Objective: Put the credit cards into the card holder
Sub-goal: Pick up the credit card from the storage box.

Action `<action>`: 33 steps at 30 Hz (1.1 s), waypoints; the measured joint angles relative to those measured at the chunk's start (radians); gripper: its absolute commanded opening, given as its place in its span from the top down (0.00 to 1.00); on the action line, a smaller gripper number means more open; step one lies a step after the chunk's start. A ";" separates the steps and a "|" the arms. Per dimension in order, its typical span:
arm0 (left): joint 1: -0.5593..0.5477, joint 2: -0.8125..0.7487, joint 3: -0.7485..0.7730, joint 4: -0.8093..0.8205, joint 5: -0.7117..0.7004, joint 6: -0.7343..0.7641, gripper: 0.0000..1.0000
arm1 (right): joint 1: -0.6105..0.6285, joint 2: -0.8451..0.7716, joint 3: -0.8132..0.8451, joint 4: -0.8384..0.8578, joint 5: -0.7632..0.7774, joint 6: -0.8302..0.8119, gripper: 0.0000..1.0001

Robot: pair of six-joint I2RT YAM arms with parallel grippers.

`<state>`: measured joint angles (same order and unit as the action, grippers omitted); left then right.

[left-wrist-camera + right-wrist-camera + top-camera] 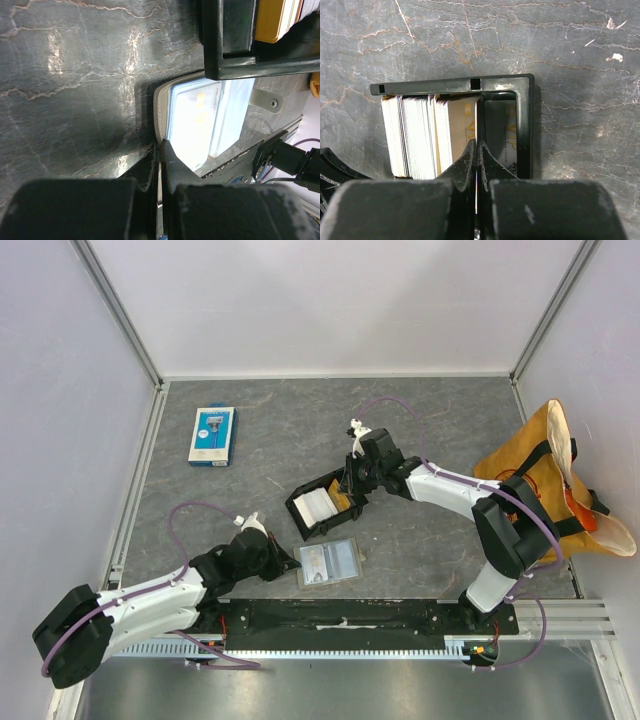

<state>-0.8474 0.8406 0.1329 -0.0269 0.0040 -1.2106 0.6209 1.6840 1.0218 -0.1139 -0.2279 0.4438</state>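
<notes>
Right wrist, credit cards (415, 135) in black tray (450, 85), "VI" printed.

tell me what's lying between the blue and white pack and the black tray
Nothing. In the top view, the stretch of grey table between the blue and white pack and the black tray is bare.

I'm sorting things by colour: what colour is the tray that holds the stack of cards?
Black. The tray shows best in the right wrist view.
</notes>
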 measured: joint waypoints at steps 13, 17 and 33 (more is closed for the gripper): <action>0.001 0.006 0.001 0.015 0.001 0.000 0.98 | 0.101 -0.006 0.019 -0.023 0.125 0.029 0.99; 0.001 0.006 0.001 0.016 0.001 0.000 0.98 | 0.126 -0.006 0.027 -0.038 0.158 0.045 0.99; 0.002 0.005 0.001 0.028 0.001 0.000 0.98 | 0.233 -0.014 0.142 -0.158 0.359 0.045 0.99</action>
<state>-0.8455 0.8452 0.1337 0.0013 0.0048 -1.2106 0.8536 1.6703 1.1641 -0.2714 0.1310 0.4889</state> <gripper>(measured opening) 0.025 0.007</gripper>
